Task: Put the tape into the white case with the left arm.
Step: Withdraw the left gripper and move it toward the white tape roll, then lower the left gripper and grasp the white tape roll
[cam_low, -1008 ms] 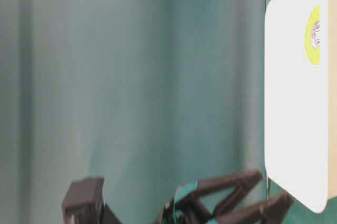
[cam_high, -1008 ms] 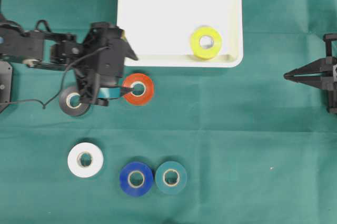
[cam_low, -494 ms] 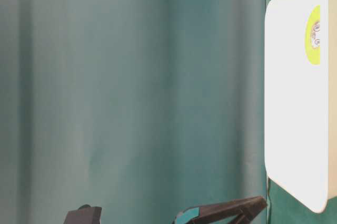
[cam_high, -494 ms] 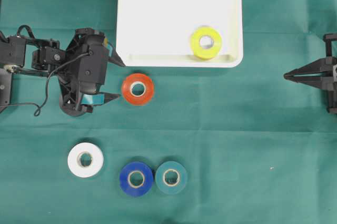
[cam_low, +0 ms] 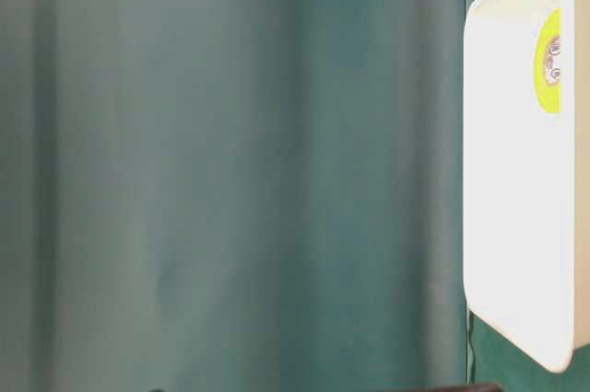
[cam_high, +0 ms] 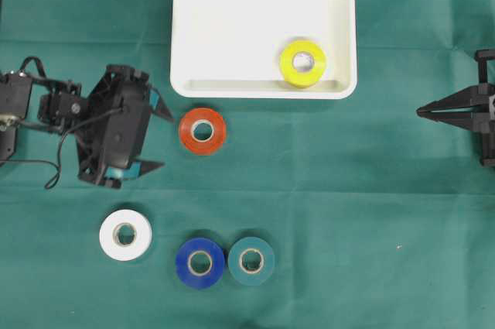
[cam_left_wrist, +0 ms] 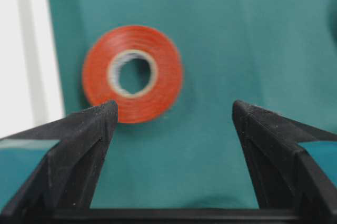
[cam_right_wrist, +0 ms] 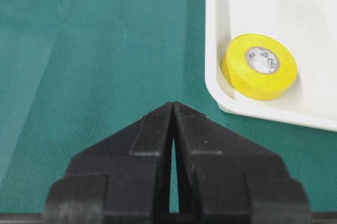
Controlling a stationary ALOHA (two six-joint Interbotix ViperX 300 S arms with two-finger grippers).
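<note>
A red tape roll (cam_high: 203,131) lies flat on the green cloth just below the white case (cam_high: 232,27). One yellow tape roll (cam_high: 302,63) rests inside the case by its near rim. My left gripper (cam_high: 165,142) hangs open to the left of the red roll, apart from it, holding nothing. In the left wrist view the red roll (cam_left_wrist: 133,74) sits ahead of the wide-spread left gripper (cam_left_wrist: 175,109), nearer its left finger. My right gripper (cam_high: 421,111) stays shut and empty at the far right, and its wrist view shows the right gripper (cam_right_wrist: 172,105) with tips pressed together.
A white roll (cam_high: 125,234), a blue roll (cam_high: 200,262) and a teal roll (cam_high: 251,260) lie near the front of the cloth. The table-level view shows only the case (cam_low: 516,180) with the yellow roll (cam_low: 549,60) and a green backdrop.
My left arm has drawn back to the left, away from the red roll and out of the table-level view. Its jaws stayed open. The right arm has not moved.
</note>
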